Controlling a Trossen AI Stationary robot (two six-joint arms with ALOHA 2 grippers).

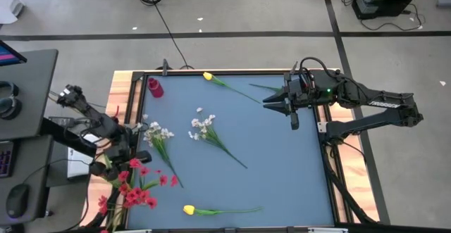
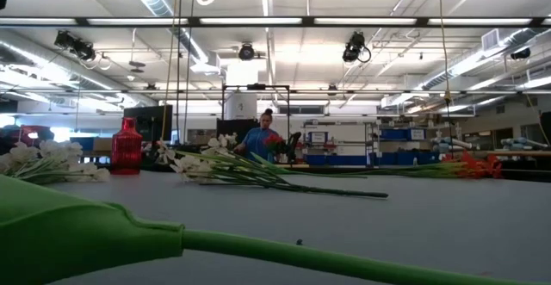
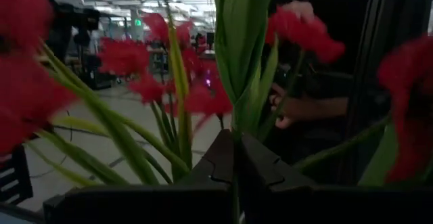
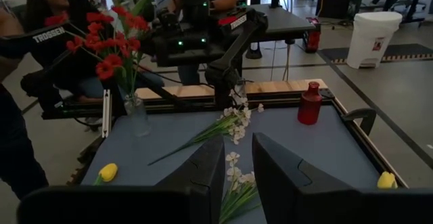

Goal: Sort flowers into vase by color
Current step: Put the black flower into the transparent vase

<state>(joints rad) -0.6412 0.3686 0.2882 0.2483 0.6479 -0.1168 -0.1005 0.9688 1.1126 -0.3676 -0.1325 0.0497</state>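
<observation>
Closest to my low camera lies a thick green stem (image 2: pixel 86 229), flat on the blue mat (image 1: pixel 282 184) and filling the bottom of that view; I cannot tell which flower it belongs to.

I take the vase (image 1: pixel 155 87) as my mark. It stands upright and empty at a corner of the mat, on the left arm's side.

From the left wrist camera I see the left gripper (image 3: pixel 235 163) with its fingers pressed together on the stems of the red spray (image 1: pixel 134 184). The leaves and red blossoms rise straight up out of the clamp. From above, that spray sits well apart from the vase, down the same side of the mat and partly out over the table's edge.

Two white sprays (image 1: pixel 158 132) (image 1: pixel 203 126) lie near the vase, toward the middle of the mat, side by side but not touching. One yellow tulip (image 1: pixel 207 76) lies along the vase's own edge, near it, with its stem pointing away from the vase. The second yellow tulip (image 1: pixel 189 210) lies at the edge opposite the vase, well apart from it.

On the other side of the mat from the vase I have the right gripper (image 1: pixel 271 101) over the mat, pointing toward the vase's side. Its fingers stand apart with nothing between them, and a thin green stem (image 1: pixel 264 87) lies just beside it.

Beyond the vase, past the table, a person (image 4: pixel 51 21) sits close behind the left arm.
</observation>
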